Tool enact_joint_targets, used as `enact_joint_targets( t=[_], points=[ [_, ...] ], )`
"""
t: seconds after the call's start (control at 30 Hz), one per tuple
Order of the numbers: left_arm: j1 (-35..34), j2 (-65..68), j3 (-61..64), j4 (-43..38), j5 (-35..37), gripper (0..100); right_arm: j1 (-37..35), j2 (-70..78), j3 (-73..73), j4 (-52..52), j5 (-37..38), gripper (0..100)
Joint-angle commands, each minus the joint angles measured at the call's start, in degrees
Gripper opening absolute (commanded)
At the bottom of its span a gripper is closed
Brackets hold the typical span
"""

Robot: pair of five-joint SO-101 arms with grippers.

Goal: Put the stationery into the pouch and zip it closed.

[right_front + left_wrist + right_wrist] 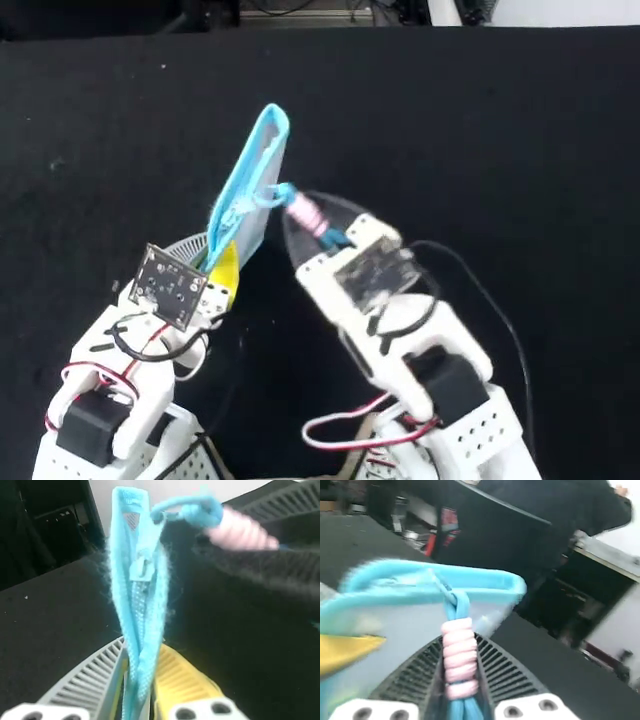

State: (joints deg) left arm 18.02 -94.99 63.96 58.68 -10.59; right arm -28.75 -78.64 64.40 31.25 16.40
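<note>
Pouch [250,185]: flat and narrow, with a translucent pale mesh body bound in fuzzy sky-blue fabric tape and rounded corners. It stood on edge above the counter [500,150], tilted, and was held between the two arms

Left end effector [222,265] pinched the pouch's near end. One ribbed grey finger [90,675] and one ribbed yellow finger [185,685] were pressed against opposite faces. The yellow one showed dimly through the mesh from the other side

A small blue zipper slider [138,570] sat on the pouch's upper seam, partway along. Could not tell how far the zip was drawn

A looped blue pull cord [187,507] ran sideways from the slider to a pink coil [459,655], a soft ridged sleeve wound round the cord. Right end effector [322,228], just beside the pouch, was clamped on that coil, with a black ribbed finger [505,675] on either side

Counter: matte black cloth with faint lint specks. Beyond the pouch, past the counter's far edge, were dark equipment, cables and a patch of white wall
</note>
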Motion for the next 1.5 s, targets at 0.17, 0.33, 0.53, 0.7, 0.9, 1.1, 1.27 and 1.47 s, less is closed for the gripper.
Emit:
enact_joint_targets(
  t=[0.17,0.33,0.53,0.7,0.9,1.1,1.27,1.47],
  points=[
    [0.7,0.6,-0.8,0.9,-0.7,3,6.6,-1.0,0.0,-2.7,-3.2,1.1],
    [0.7,0.6,-0.8,1.0,-0.4,3,7.5,-1.0,0.3,-2.8,-3.2,1.1],
    [0.7,0.6,-0.8,1.0,-0.4,3,10.5,-1.0,2.9,-7.2,-3.3,1.1],
    [0.7,0.6,-0.8,1.0,-0.4,3,11.3,-1.0,2.7,-7.2,-3.6,1.1],
    [0.7,0.6,-0.8,1.0,-0.4,3,11.0,1.9,1.5,-6.8,-3.7,1.1],
    [0.7,0.6,-0.7,1.0,-0.6,3,2.4,5.6,-5.1,5.5,-3.2,1.2],
    [0.7,0.6,-0.7,1.0,-0.4,3,-0.8,5.8,-8.9,11.9,-3.2,10.9],
    [0.7,0.6,0.2,0.5,-0.4,3,-2.2,5.6,-8.9,11.8,-3.7,16.9]
  ],
)
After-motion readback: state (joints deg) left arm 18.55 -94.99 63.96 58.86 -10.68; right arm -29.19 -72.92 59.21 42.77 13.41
